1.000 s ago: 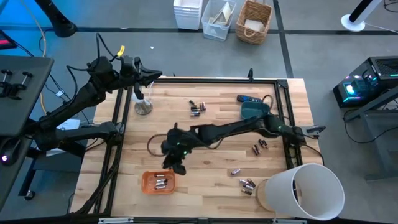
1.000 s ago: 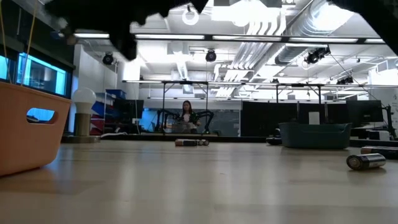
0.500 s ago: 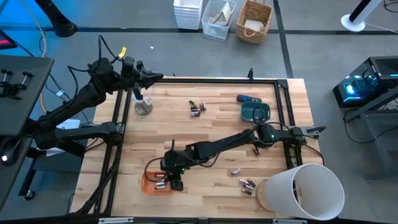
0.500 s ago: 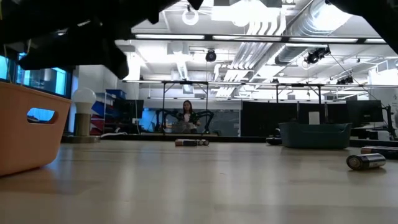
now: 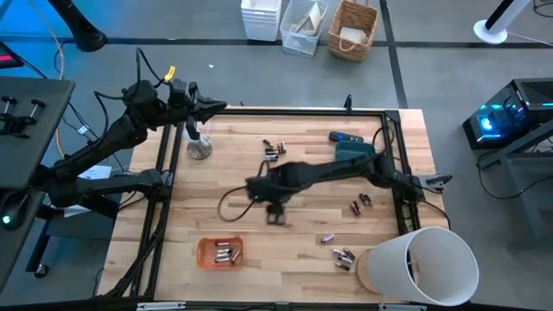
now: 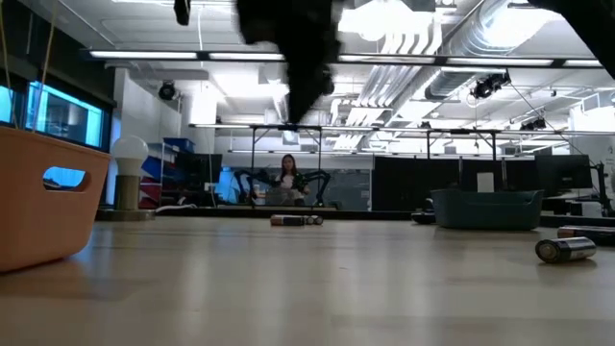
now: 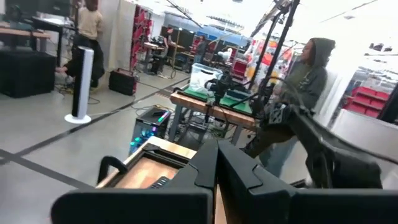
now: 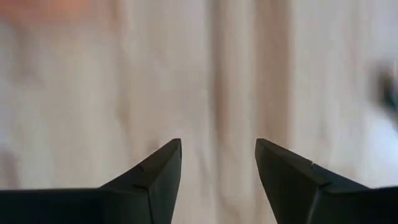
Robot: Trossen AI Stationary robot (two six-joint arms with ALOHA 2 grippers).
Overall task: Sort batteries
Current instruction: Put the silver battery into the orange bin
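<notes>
Several batteries lie in an orange tray (image 5: 220, 252) near the table's front left; the same orange tray (image 6: 38, 197) fills the left of the low view. More batteries lie loose: a far cluster (image 5: 274, 150), a pair (image 5: 359, 204) on the right, one (image 5: 327, 238) and a small group (image 5: 346, 257) near the front. My right gripper (image 5: 275, 212) hovers open and empty over bare wood at the table's middle; the right wrist view shows nothing between the right gripper's (image 8: 217, 163) fingers. My left gripper (image 5: 212, 105) waits shut at the far left corner.
A white bucket (image 5: 423, 263) stands upright at the front right corner. A teal tray (image 5: 354, 154) and a dark blue remote-like bar (image 5: 346, 137) sit at the far right. A silvery bulb-like thing (image 5: 200, 149) stands at the far left. People show beyond the table.
My right gripper went toward the near left edge until it was over the orange tray. It then drew back toward the far right and now hangs over the table's middle. The batteries in the tray lie still.
</notes>
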